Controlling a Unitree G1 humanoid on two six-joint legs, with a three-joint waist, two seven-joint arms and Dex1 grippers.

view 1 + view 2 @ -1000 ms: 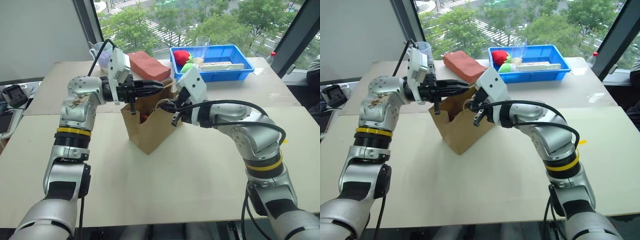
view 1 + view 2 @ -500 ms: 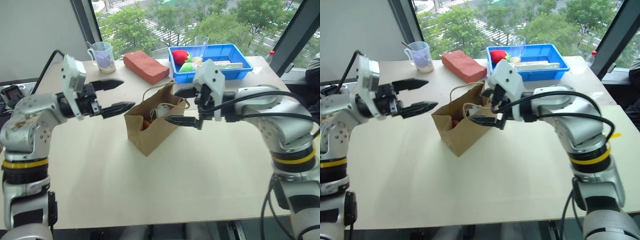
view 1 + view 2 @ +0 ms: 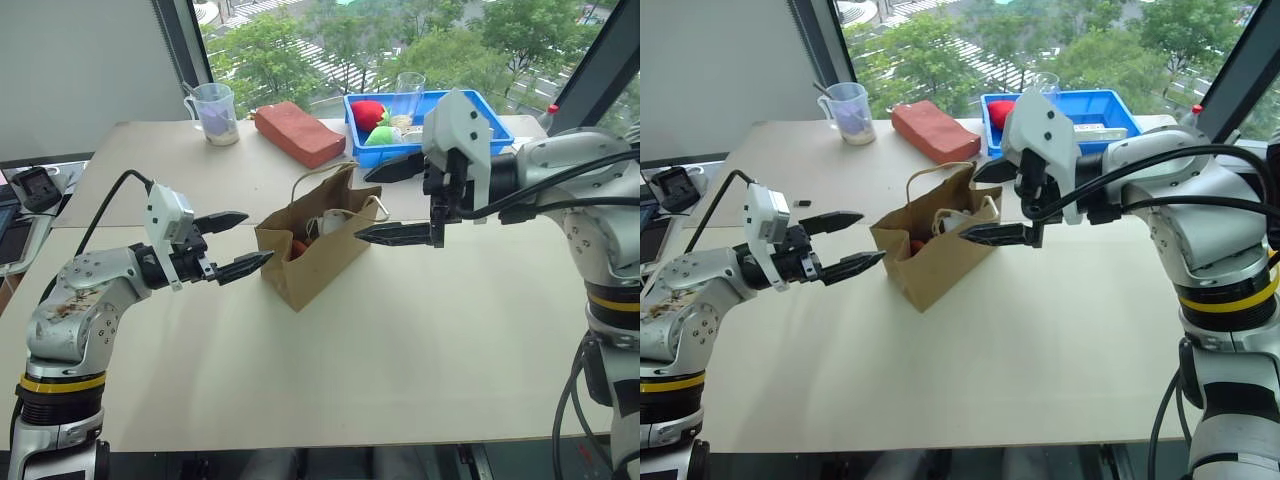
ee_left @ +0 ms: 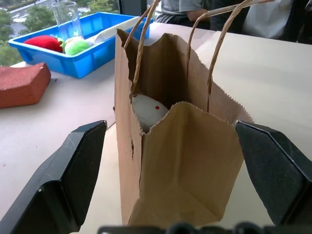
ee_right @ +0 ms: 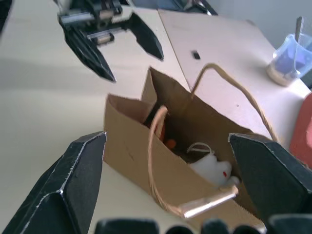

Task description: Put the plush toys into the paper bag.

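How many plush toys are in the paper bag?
2: a white plush toy and a reddish-brown plush toy, mostly hidden, both inside the paper bag. More may be hidden deeper.

Pale tabletop (image 3: 400,350); big windows (image 3: 330,40), green trees outside; daylight.

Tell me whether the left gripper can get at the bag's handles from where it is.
Probably yes. The left gripper is open, level, beside the bag, nothing between them. The handles stand upright above the rim, free of the right gripper.
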